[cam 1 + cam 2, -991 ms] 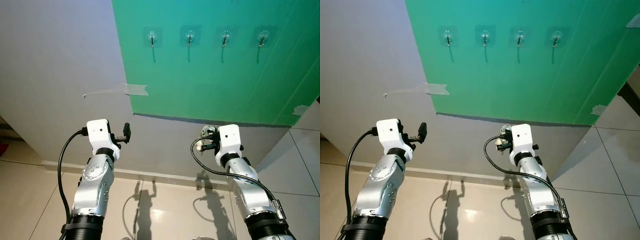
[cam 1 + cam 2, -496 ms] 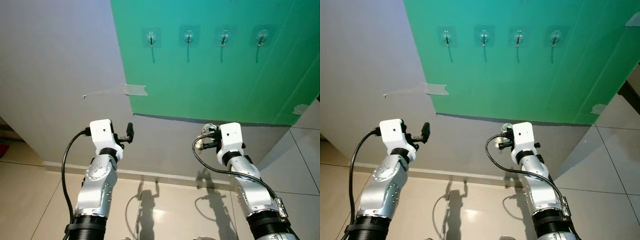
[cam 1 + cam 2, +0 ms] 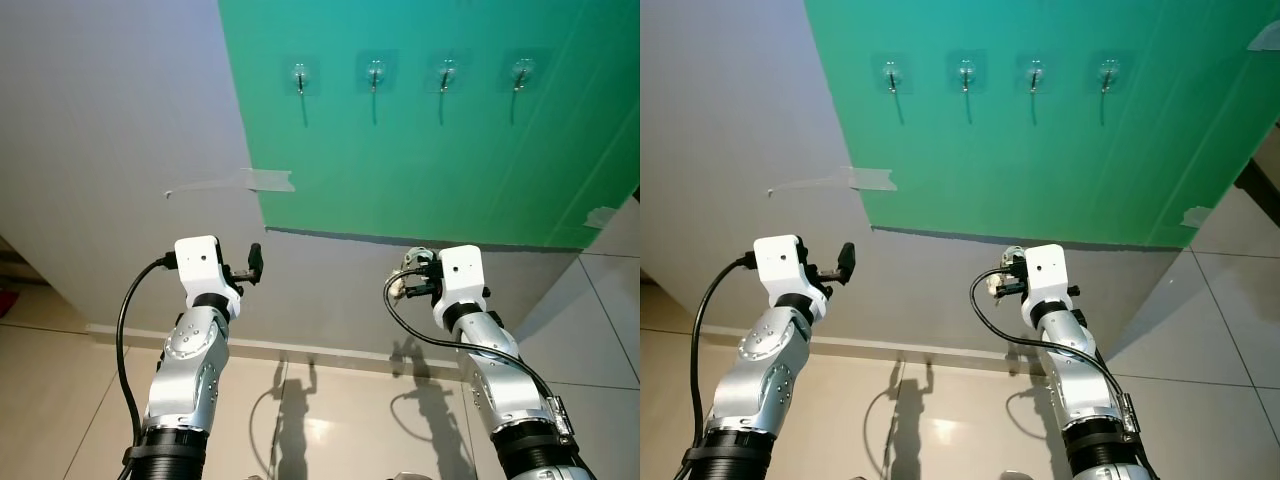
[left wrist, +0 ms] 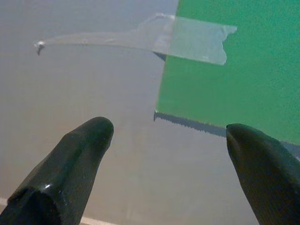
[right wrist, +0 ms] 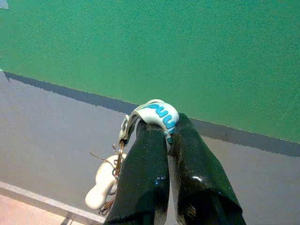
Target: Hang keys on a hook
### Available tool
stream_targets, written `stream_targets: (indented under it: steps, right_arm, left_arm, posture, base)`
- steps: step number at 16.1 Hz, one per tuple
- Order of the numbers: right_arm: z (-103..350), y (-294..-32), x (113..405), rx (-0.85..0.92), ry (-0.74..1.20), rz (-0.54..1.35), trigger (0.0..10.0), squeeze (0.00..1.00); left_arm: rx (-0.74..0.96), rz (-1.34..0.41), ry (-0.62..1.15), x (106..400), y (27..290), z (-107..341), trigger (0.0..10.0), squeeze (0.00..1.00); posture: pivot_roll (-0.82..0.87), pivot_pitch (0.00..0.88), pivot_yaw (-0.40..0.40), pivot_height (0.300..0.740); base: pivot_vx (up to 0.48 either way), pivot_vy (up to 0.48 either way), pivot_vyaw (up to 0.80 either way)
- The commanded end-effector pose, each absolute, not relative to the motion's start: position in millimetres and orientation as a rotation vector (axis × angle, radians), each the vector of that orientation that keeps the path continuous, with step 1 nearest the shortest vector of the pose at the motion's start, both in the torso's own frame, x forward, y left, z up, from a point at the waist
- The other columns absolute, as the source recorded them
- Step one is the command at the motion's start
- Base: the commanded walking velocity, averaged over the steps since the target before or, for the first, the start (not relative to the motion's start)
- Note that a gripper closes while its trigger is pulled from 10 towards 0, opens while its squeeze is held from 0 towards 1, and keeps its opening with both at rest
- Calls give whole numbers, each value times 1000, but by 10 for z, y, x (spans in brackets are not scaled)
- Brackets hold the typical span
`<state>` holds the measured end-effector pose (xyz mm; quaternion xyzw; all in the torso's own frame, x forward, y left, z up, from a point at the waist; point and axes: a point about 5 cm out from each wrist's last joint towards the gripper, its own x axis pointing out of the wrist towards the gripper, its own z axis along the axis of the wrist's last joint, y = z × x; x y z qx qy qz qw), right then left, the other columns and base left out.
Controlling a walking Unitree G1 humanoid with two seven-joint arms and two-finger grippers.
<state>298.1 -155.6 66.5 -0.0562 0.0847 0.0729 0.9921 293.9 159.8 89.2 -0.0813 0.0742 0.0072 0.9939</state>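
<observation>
green panel (image 3: 430, 150) on grey wall, four hooks (image 3: 372, 73) in a row high up. right gripper (image 5: 164, 129) clamped on keys (image 5: 157, 115) by white-and-blue loop, charm dangling below; likely light, floppy, prone to swing. left gripper (image 4: 168, 136) spread, empty. no containers.

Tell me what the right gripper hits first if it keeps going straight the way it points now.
Probably the wall: the right gripper, shut on the keys, points at the lower edge of the green sheet, where it meets the grey wall. Nothing stands between, though depth is unclear.
</observation>
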Motion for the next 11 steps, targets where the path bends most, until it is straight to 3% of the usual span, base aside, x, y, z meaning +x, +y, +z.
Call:
stream_targets:
  steps: [1, 11]
  right_arm:
    - [744, -1526, 3007, -114, 141, 150, 10000, 0]
    - [710, -1562, 2990, -110, 151, 149, 10000, 0]
  left_arm:
    - [-155, 15, 136, 2946, 1605, 940, 10000, 0]
    - [-154, 14, 142, 2943, 1582, 926, 10000, 0]
  posture:
    - [-233, 0, 79, 740]
    - [-225, 0, 78, 740]
  base:
    - [0, 0, 0]
    - [0, 0, 0]
